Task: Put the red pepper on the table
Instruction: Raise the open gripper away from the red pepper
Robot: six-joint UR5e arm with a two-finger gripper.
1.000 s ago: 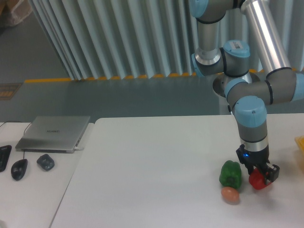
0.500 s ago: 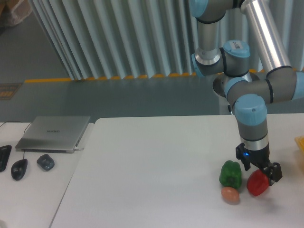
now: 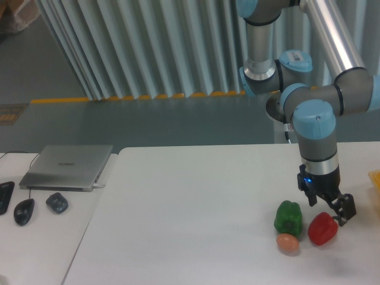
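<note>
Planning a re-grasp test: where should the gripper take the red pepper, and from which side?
Probably top-down across the red pepper's rounded body at its widest part. It sits on the table with its top exposed, just below the gripper. The green pepper and orange-brown egg-shaped object crowd one side, so keep the fingers off that flank.

A large flat white rectangular table (image 3: 196,202) with a smooth matte surface is seen filling the lower part of the view. Three things are set on it toward its right side: a glossy red bell pepper (image 3: 322,229), a green bell pepper (image 3: 288,217) just to its left, and a smaller orange-brown egg-shaped object (image 3: 287,243) just in front of the green one. A yellow item (image 3: 375,177) is cut off at the right edge. An adjoining white desk (image 3: 41,237) is seen on the left, on which a closed grey laptop (image 3: 67,167), a black computer mouse (image 3: 24,211) and a small dark grey object (image 3: 57,202) are laid.
</note>
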